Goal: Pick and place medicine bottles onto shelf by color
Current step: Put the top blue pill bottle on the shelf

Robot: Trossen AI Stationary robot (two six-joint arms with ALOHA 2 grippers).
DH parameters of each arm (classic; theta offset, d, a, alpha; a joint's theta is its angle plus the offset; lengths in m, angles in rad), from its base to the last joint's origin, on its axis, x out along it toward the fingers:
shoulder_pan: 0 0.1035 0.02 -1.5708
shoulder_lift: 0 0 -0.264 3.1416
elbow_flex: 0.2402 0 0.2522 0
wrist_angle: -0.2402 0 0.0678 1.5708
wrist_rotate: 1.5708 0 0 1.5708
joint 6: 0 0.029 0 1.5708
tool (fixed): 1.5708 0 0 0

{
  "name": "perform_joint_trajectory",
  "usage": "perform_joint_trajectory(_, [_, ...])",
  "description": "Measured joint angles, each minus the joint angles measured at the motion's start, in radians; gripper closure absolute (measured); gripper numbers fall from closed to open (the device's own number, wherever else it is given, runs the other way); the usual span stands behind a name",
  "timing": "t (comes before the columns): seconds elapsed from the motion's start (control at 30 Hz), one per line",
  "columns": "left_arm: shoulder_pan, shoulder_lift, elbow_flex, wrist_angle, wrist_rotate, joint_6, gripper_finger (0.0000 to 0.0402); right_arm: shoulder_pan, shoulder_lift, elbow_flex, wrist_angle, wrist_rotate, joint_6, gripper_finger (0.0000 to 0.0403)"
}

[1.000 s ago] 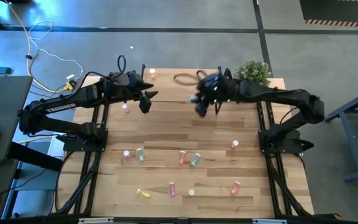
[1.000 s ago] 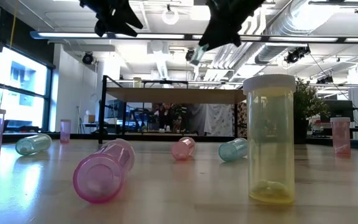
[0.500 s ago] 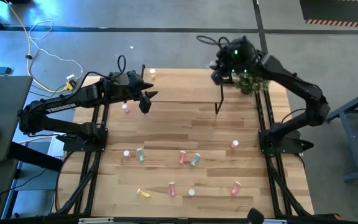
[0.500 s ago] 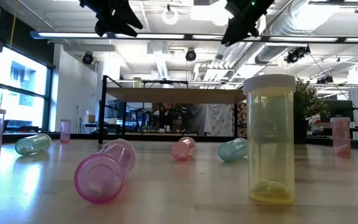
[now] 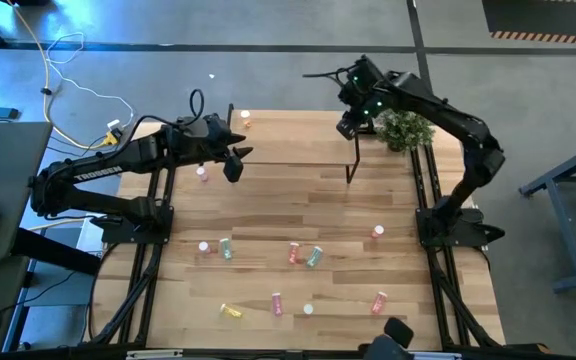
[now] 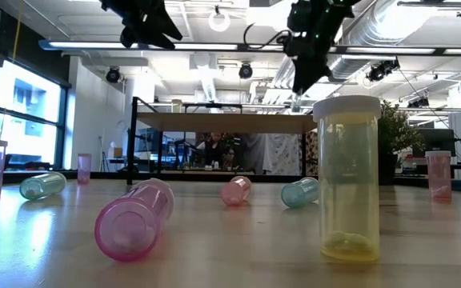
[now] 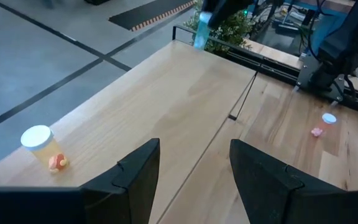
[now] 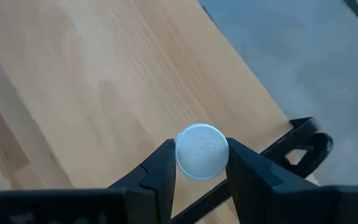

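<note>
Above shelf corner, right tool clamps green bottle; left tool apart.

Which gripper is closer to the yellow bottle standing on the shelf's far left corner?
Left. The left gripper hovers over the shelf's left end, just short of the yellow bottle. The right gripper, holding a green bottle, is above the shelf's opposite end.

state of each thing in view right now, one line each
right tool: shut on a white-capped pale green bottle, above the shelf
left tool: open, empty, over the shelf
yellow bottle: upright on shelf
front yellow bottle: upright
pink bottle: lying down
</note>
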Motion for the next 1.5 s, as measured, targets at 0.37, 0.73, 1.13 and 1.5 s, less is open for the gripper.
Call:
perform_joint_trajectory(0.37, [0.000,0.000,0.000,-0.001,-0.039,0.020,0.0218,0.003,0.070,0.000,0.017,0.026,-0.074,0.0290])
perform_joint_trajectory(0.73, [0.000,0.000,0.000,-0.001,-0.041,0.019,0.0218,0.004,0.070,0.000,0.016,0.031,-0.083,0.0290])
perform_joint_trajectory(1.13, [0.000,0.000,0.000,-0.003,-0.041,0.019,0.0218,0.007,0.072,-0.001,0.012,0.031,-0.096,0.0245])
perform_joint_trajectory(1.5, [0.000,0.000,0.000,-0.053,-0.042,0.007,0.0218,0.007,0.072,0.041,-0.007,0.031,-0.092,0.0238])
